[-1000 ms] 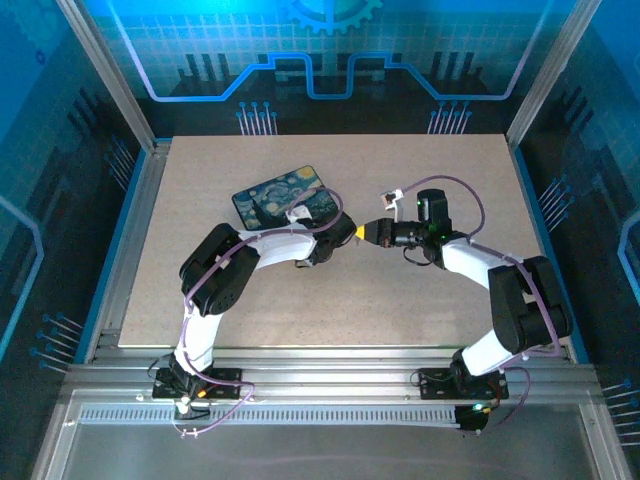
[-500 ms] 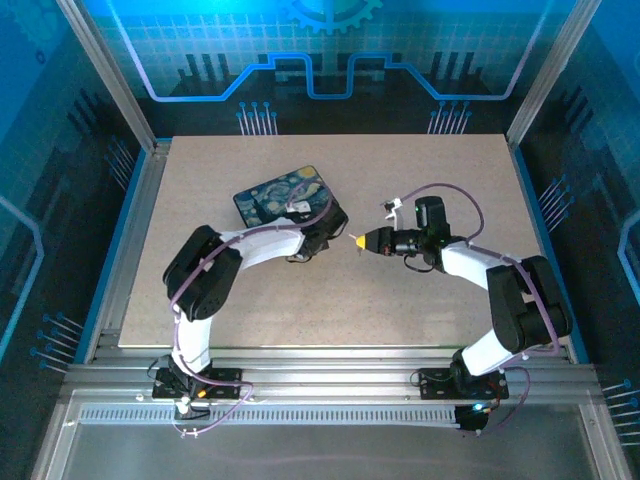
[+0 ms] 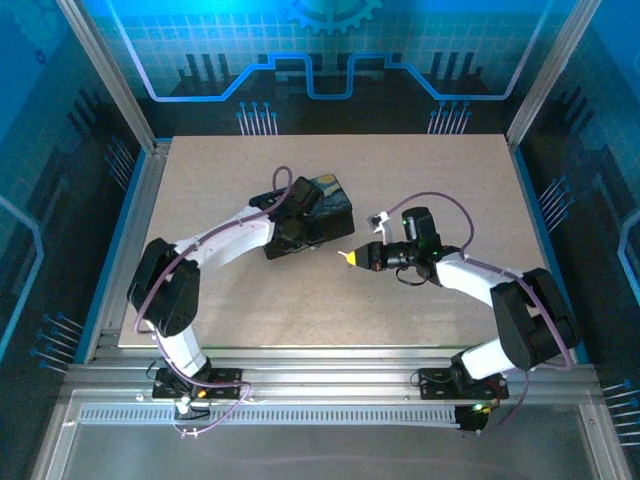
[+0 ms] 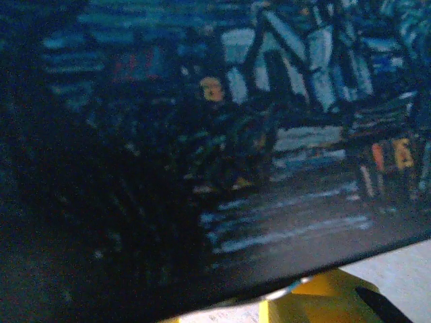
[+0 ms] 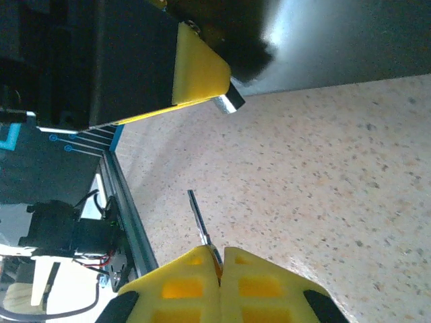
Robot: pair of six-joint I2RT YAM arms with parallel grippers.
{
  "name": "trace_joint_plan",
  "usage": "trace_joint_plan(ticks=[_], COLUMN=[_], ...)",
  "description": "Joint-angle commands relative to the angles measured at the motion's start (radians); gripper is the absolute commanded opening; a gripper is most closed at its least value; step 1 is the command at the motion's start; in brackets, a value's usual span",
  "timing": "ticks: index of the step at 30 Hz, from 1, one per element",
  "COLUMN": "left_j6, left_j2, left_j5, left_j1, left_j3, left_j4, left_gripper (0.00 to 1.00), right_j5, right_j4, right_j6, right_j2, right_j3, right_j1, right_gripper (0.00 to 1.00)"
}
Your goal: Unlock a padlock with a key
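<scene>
The right jaws are clenched on the key (image 5: 199, 219), pinching its head between their yellow fingertips (image 5: 182, 279) so that the thin blade sticks straight out ahead, free to be fed into a keyhole. In the overhead view they hang near the middle of the table (image 3: 430, 170), aimed left toward the tin (image 3: 330, 200). That dark painted tin lies a little left of the middle and toward the far edge, with the left arm (image 3: 235, 235) stretched in from the near left corner and the left jaws close against it. The left wrist camera is so near that the painted lid (image 4: 283, 134) covers most of its view, with one yellow fingertip (image 4: 316, 303) peeping out below the tin's edge, so whether the left jaws are clenched or released cannot be told. From the right wrist, a small silvery piece, probably the padlock (image 5: 229, 102), juts from the tip of a left fingertip (image 5: 199, 64) at the foot of the tin, though too little shows to be sure. The left arm's job seems to be to steady the lock while the right brings the key in. The blade is apart from the silvery piece and off to one side, so the next move likely calls for lining it up first; so slim a key could twist in the pinch
</scene>
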Motion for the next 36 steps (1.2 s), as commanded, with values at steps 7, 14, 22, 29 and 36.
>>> trace_joint_plan(ticks=[7, 14, 22, 29, 36], left_j6=[-0.163, -0.291, -0.347, -0.389, -0.417], left_j2=[-0.108, -0.154, -0.150, -0.136, -0.135], left_j5=[0.313, 0.448, 0.554, 0.642, 0.692], left_j1=[0.038, 0.063, 0.112, 0.161, 0.175], left_j3=[0.006, -0.116, -0.195, -0.246, -0.268], left_j4=[0.095, 0.303, 0.508, 0.624, 0.677], left_gripper=[0.02, 0.01, 0.00, 0.00, 0.00], right_j5=[-0.011, -0.018, -0.008, 0.077, 0.117], right_j4=[-0.195, -0.264, -0.235, -0.131, -0.019], right_j6=[-0.156, -0.320, -0.396, -0.414, -0.414], right_j2=[-0.167, -0.229, -0.129, -0.086, -0.060], right_j3=[0.028, 0.056, 0.115, 0.111, 0.122], right_j1=[0.007, -0.040, -0.081, -0.050, -0.011], right_gripper=[0.00, 0.00, 0.00, 0.00, 0.00])
